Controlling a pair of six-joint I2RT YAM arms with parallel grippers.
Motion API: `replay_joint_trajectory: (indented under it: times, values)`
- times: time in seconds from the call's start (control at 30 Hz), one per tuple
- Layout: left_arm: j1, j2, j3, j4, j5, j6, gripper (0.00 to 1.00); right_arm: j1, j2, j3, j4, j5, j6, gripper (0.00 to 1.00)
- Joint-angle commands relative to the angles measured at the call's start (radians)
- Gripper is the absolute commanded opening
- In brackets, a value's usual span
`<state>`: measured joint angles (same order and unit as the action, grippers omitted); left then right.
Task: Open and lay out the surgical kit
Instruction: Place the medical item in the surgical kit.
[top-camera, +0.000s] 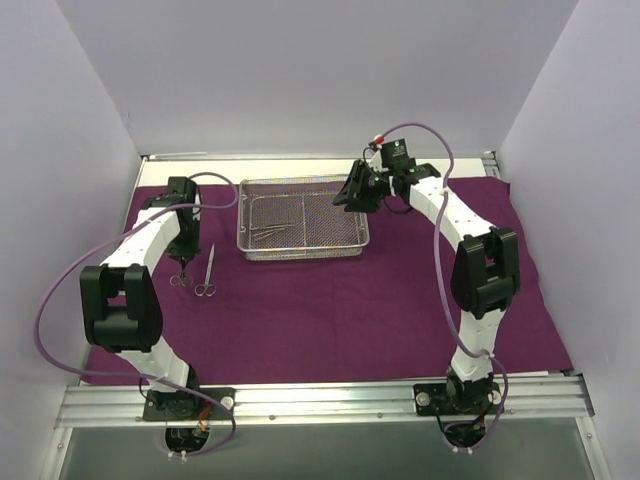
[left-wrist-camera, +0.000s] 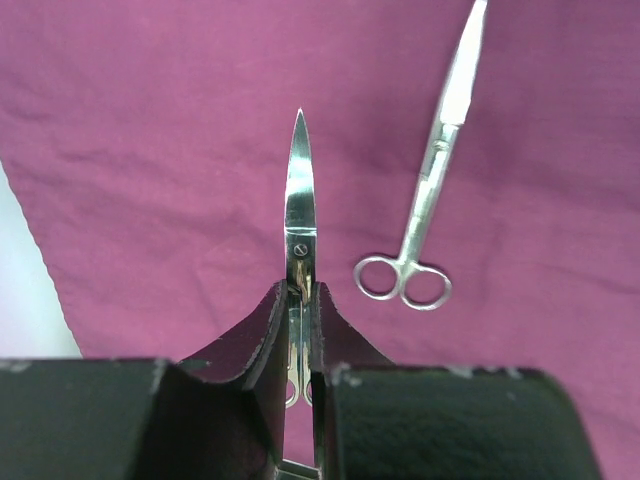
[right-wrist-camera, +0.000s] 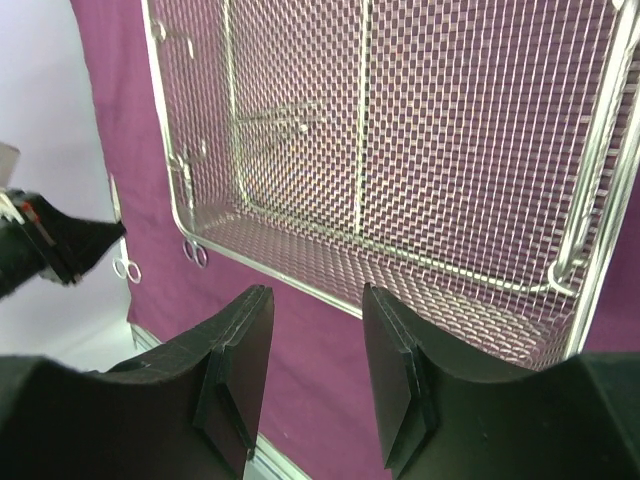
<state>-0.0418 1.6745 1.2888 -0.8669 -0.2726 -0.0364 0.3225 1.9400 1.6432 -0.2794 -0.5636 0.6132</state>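
My cloth wrap (top-camera: 330, 330) is deep purple, plain and unpatterned, and it reads more magenta in my left wrist view. The tray (top-camera: 300, 252), upper middle of the top view, is silver. Its mesh is a fine woven grid of small squares with the purple showing through. The held scissors (left-wrist-camera: 300, 200) at centre frame are bright polished silver, as are the second scissors (left-wrist-camera: 428, 190) at upper right. My left gripper (left-wrist-camera: 300, 320) and right gripper (right-wrist-camera: 315, 350) are matt black. My arms (top-camera: 150, 235) are white with black joints, and their cables (top-camera: 425, 125) are lilac.
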Motion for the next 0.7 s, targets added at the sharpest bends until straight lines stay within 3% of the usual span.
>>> replay_joint_trajectory:
  times: [0.0,0.67]
  values:
    - [0.026,-0.001,-0.009,0.092,-0.010,0.029,0.02,0.007,-0.084,-0.037,0.051,-0.035,0.010,0.41]
    - [0.022,0.077,-0.109,0.216,-0.074,0.063,0.02,-0.049,-0.069,-0.043,0.006,-0.058,-0.044,0.41]
